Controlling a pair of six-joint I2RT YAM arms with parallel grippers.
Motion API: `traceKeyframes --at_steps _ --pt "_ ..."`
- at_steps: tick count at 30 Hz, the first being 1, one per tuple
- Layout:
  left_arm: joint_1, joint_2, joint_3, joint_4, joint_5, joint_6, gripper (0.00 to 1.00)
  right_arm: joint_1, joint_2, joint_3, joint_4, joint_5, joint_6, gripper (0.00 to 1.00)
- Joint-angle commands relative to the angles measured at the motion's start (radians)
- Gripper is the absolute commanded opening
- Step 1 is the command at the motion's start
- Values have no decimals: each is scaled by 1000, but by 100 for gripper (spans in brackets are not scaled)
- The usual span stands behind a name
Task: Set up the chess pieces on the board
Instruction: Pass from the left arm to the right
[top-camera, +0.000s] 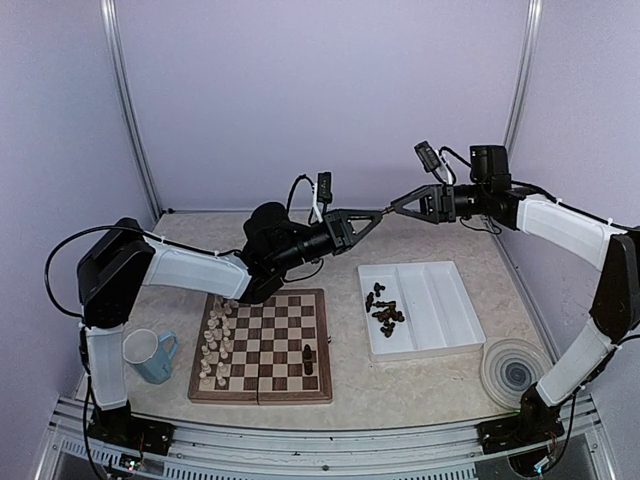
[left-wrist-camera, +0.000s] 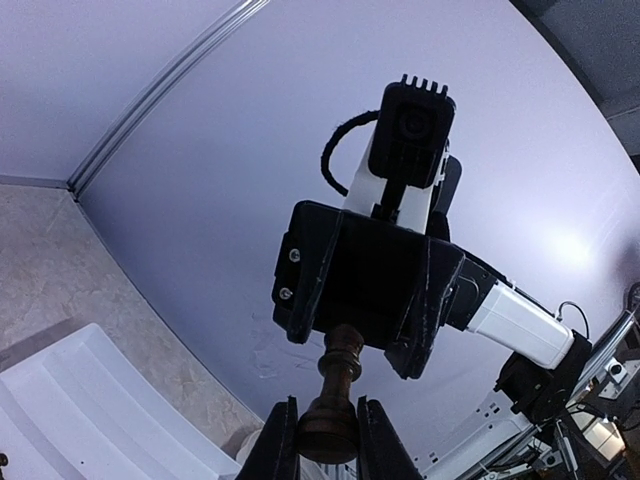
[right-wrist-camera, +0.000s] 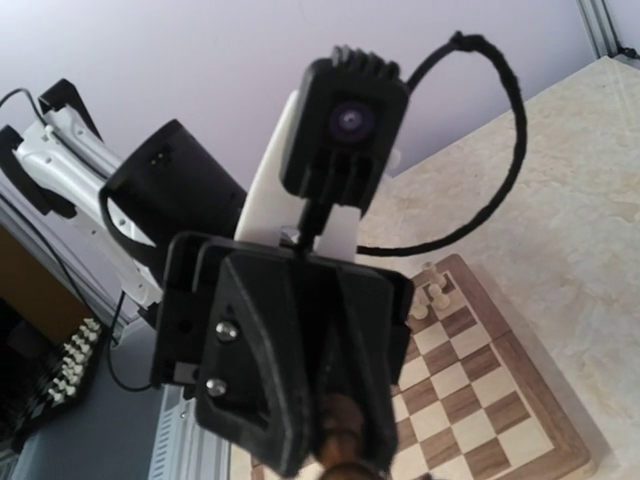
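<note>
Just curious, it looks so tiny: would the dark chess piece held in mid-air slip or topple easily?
The dark chess piece looks like carved wood, so probably stiff and light. Its rounded turnings could slip in the left gripper. Tall and slim, it would likely tip if nudged.

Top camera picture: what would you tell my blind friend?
High above the table, the left gripper holds a dark chess piece up to the right gripper. Below lie a chessboard and a white tray of dark pieces.
</note>
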Motion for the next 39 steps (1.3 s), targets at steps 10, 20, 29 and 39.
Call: traceKeyframes --at_steps 10,20,29,39 --pt "-2 18 26 28 17 -12 5 33 17 26 26 -17 6 18" --pt "-2 17 30 -15 0 5 34 33 3 24 19 -11 -12 0" --pt "59 -227 -39 -430 -117 310 57 33 -3 113 -291 140 -331 0" --pt "276 -447 -71 -825 -147 545 59 96 59 230 -492 356 -563 0"
